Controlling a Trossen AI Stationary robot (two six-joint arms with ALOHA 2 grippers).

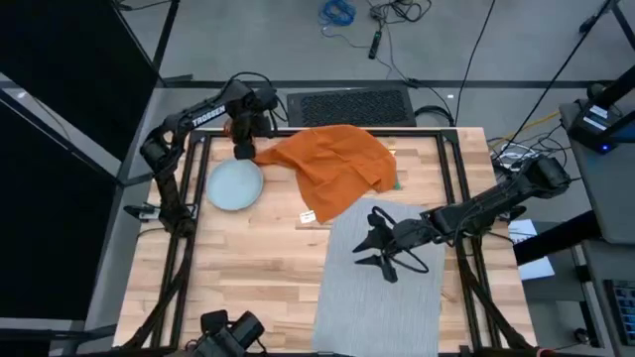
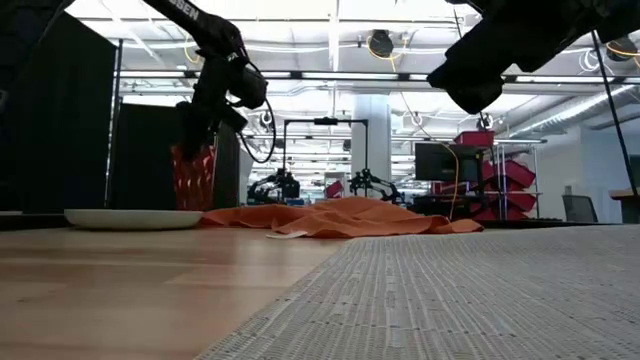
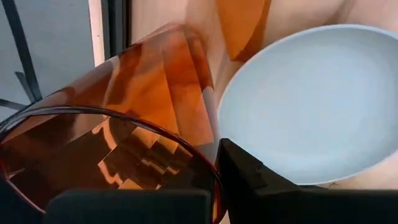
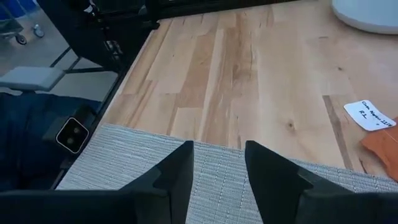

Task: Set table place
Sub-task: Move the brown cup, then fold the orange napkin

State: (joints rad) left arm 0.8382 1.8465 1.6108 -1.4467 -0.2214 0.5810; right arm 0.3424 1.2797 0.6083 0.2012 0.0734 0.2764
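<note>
The left hand [image 1: 243, 139] sits at the far left part of the table [image 1: 248, 268], closed on the orange tumbler [image 1: 243, 151]. In the left wrist view the tumbler [image 3: 118, 155] is held by its wall between the dark fingers [image 3: 261, 186], one inside it and one outside, its rim close to the camera. The low view shows the tumbler [image 2: 194, 178] upright in that hand's grip, just behind the plate [image 2: 132, 218]; whether its base touches the wood I cannot tell.

The pale-blue plate [image 1: 234, 184] lies flat on the table just beside the tumbler, on the near side of it. The orange napkin [image 1: 337, 164] is spread loosely and rumpled across the far middle of the table, one corner reaching toward the tumbler, its near edge close to the far edge of the grey placemat [image 1: 382, 297]. A small white label [image 1: 308, 216] lies on the wood between napkin and placemat; it shows in the right wrist view too [image 4: 370, 115].

The placemat covers the near right part of the table. The right hand [image 1: 382, 248] hovers over its far portion with fingers spread open and nothing between them; the right wrist view shows its two fingers [image 4: 180, 171] apart above the woven cloth [image 4: 124, 155]
</note>
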